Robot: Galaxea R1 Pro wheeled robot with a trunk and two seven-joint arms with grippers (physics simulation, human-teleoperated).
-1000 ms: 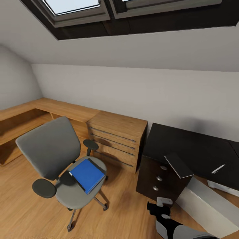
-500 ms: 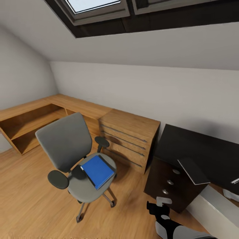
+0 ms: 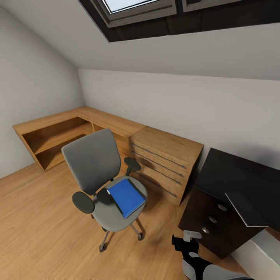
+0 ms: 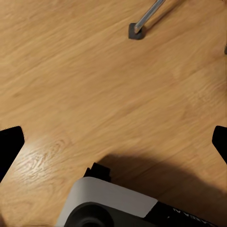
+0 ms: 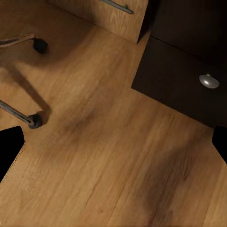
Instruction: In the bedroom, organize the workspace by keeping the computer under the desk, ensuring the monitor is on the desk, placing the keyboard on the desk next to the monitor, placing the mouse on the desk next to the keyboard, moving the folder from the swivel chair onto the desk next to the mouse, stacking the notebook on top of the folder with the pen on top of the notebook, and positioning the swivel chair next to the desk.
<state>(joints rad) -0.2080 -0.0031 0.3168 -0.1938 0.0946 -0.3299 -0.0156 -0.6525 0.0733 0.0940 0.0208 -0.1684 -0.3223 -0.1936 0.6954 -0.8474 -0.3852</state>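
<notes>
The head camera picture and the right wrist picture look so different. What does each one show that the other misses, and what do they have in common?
The head view alone shows the blue folder lying on the swivel chair's seat, the corner shelf unit and the skylight.

The right wrist view alone gives a close look at two chair casters on the floor, with the dark tips of the right claw wide apart at the picture's edges.

Both show the wooden floor, the wooden drawer chest and the dark drawer unit with round knobs.

Desk [image 3: 241, 175] cut off at the right edge; its drawer knobs [image 3: 213, 219] perhaps blurred
</notes>
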